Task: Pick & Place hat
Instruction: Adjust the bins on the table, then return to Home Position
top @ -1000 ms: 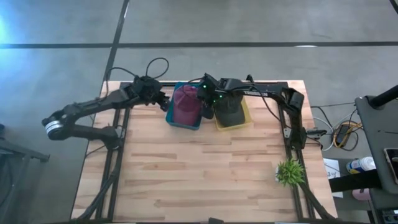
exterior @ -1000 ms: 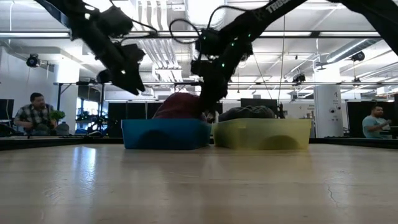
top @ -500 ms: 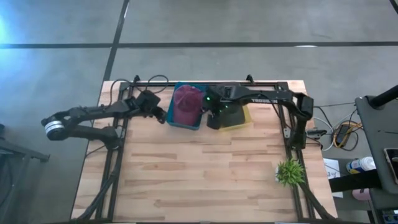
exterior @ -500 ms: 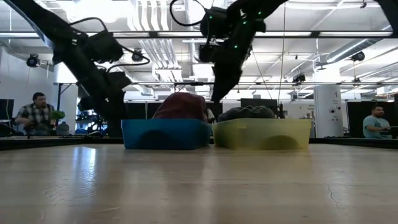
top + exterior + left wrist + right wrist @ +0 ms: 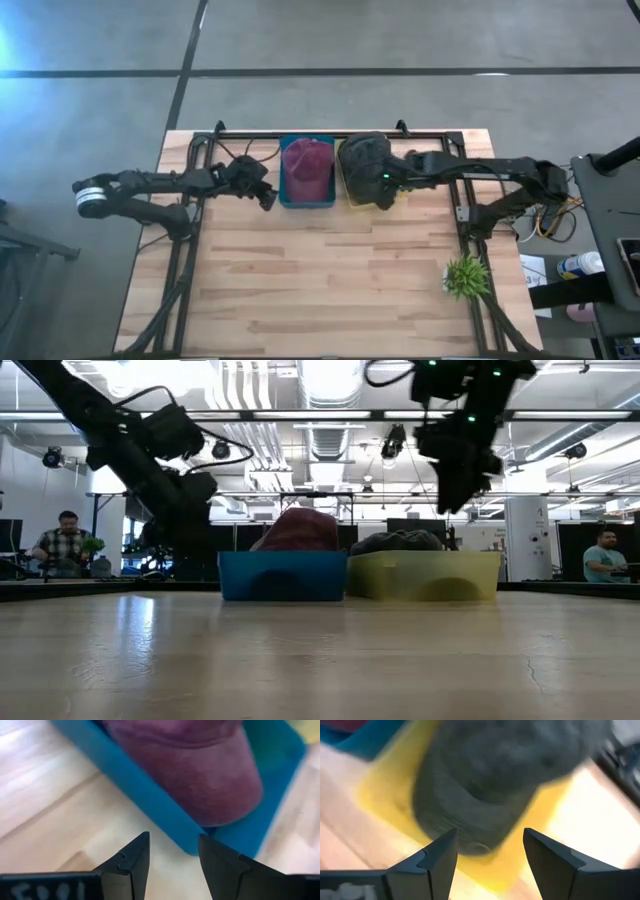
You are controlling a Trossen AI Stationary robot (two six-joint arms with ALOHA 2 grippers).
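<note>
Pale wooden planks made up the table [image 5: 330, 280] we worked at, framed by dark rails, with a grey concrete floor around it and a long workshop hall beyond, where a person [image 5: 64, 546] sat far off at one side and another person [image 5: 602, 556] stood at the other.

Two bins stood side by side at the table's far edge, touching or nearly so. The blue bin [image 5: 306, 172] held the maroon hat [image 5: 306, 164] — its crown rose above the rim in the low view. The yellow bin [image 5: 424, 575] held the dark grey hat [image 5: 362, 157], which filled it almost wholly.

Our left gripper [image 5: 266, 196] sat low, just beside the blue bin's outer side, its fingers [image 5: 129, 861] spread apart with nothing between them; its wrist view looked past them at the bin's corner and the maroon hat's brim. Our right gripper [image 5: 384, 197] hovered above the near edge of the yellow bin, raised clear of it in the low view — its fingers [image 5: 431, 860] also stood wide, empty, over the grey hat.

A small green plant [image 5: 465, 275] sat near the table's right edge.
</note>
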